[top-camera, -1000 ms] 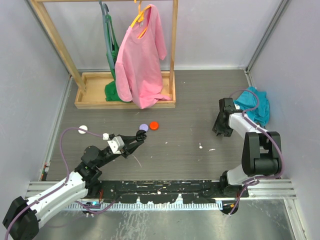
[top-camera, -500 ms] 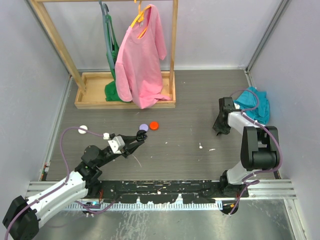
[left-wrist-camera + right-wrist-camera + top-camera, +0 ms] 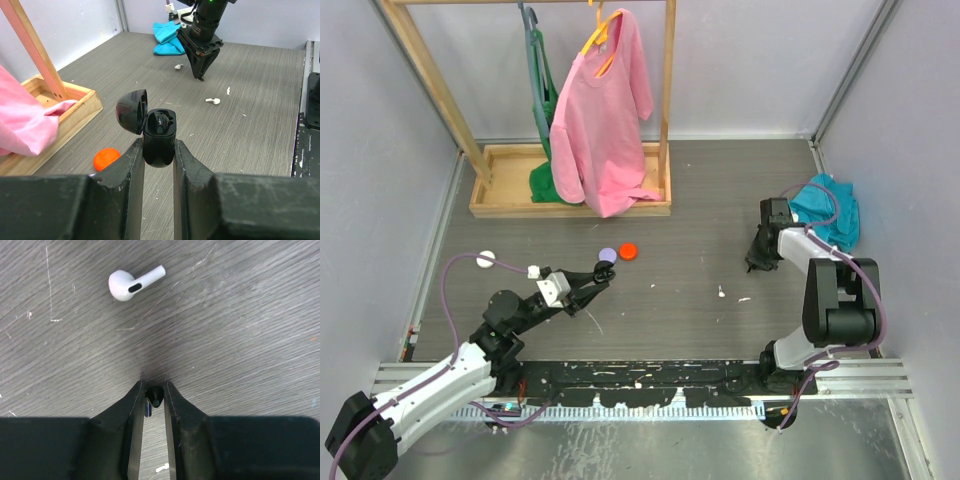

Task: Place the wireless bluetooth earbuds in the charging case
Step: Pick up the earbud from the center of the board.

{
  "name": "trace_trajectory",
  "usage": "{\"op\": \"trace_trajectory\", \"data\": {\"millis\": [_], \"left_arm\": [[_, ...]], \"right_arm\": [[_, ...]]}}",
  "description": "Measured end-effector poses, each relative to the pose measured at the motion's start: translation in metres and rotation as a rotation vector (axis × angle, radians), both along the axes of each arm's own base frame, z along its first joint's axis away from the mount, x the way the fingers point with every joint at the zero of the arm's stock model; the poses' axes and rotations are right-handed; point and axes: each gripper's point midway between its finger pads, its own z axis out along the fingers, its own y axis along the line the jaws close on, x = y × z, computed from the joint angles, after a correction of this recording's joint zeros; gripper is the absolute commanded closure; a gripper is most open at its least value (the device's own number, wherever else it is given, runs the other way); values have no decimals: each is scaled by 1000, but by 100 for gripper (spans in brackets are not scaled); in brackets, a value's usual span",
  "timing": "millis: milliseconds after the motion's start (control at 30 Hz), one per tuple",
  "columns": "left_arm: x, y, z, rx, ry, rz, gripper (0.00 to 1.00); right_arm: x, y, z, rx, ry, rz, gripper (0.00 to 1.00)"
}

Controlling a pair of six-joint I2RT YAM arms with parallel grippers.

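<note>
And the left gripper [image 3: 158, 147] clamps one open black charging case [image 3: 160, 131], dead centre of frame; the right gripper [image 3: 153, 386] pinches one dark earbud [image 3: 155, 396] at lower centre, with one white earbud [image 3: 134, 282] lying upper left.

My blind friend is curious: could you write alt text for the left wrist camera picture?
A pincer grips a small black case, lid flipped open, over a grey table. Nearby lie a white earbud and an orange disc.

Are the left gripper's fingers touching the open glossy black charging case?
Touching. Left wrist view: both left gripper fingers press against the glossy black charging case, no gap.
</note>
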Motion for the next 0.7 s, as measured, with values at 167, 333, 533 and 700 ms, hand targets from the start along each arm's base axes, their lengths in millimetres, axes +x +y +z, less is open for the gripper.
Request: {"op": "trace_trajectory", "data": {"millis": [167, 333, 533, 700], "left_arm": [[-1, -1, 0, 2, 0, -9, 100], [-2, -1, 0, 1, -1, -13, 100], [-2, -1, 1, -1, -2, -15, 100], [-3, -1, 2, -4, -6, -14, 100]], "right_arm": [[-6, 8, 0, 43, -2, 21, 81], [-12, 23, 1, 90, -5, 60, 84], [-14, 62, 12, 144, -60, 178, 85], [0, 105, 37, 182, -195, 312, 85]]}}
